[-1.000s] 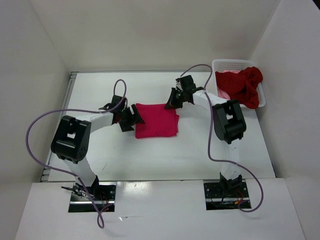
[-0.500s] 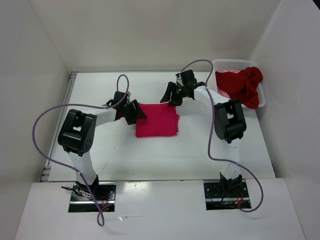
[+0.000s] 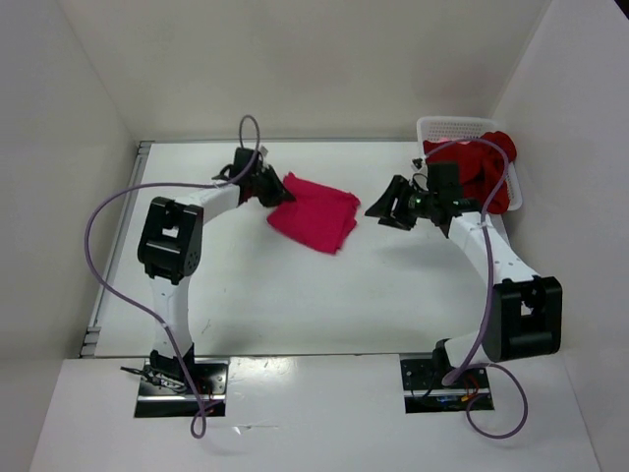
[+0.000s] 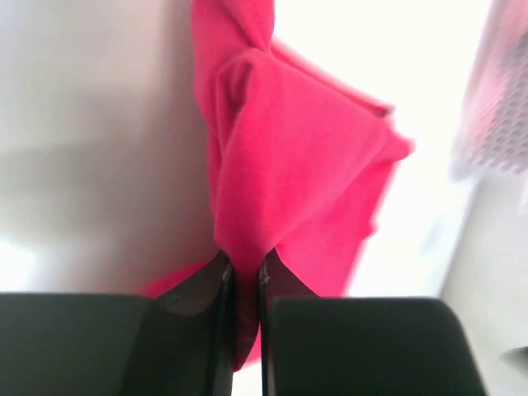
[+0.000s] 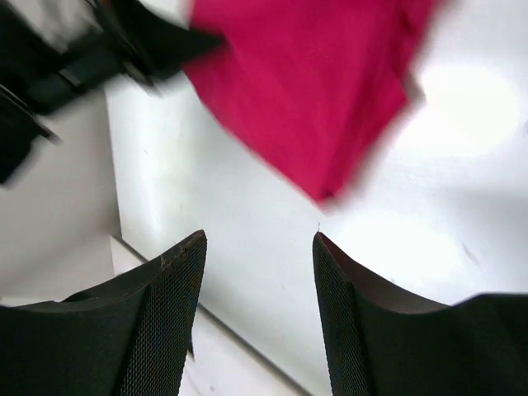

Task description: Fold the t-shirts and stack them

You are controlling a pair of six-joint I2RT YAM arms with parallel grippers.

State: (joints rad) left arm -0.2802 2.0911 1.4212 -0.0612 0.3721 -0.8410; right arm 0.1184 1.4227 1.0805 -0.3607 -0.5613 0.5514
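The folded magenta-pink t-shirt (image 3: 316, 214) lies skewed at the table's middle back. My left gripper (image 3: 276, 190) is shut on its left corner; the left wrist view shows the fabric (image 4: 297, 165) pinched between the two jaws of the left gripper (image 4: 243, 276). My right gripper (image 3: 385, 208) hangs open to the right of the shirt, apart from it. In the right wrist view nothing lies between the wide jaws of the right gripper (image 5: 260, 239), and the shirt (image 5: 313, 82) is beyond them. A dark red t-shirt (image 3: 488, 169) is heaped in the basket.
The white mesh basket (image 3: 454, 125) stands at the back right corner, with the dark red cloth spilling over its right rim. White walls close in the table on three sides. The left arm (image 5: 99, 49) shows beyond the shirt in the right wrist view.
The left gripper shut on the shirt's left corner, and the shirt now lies turned. The right gripper opened, let go of the shirt and swung away to the right.
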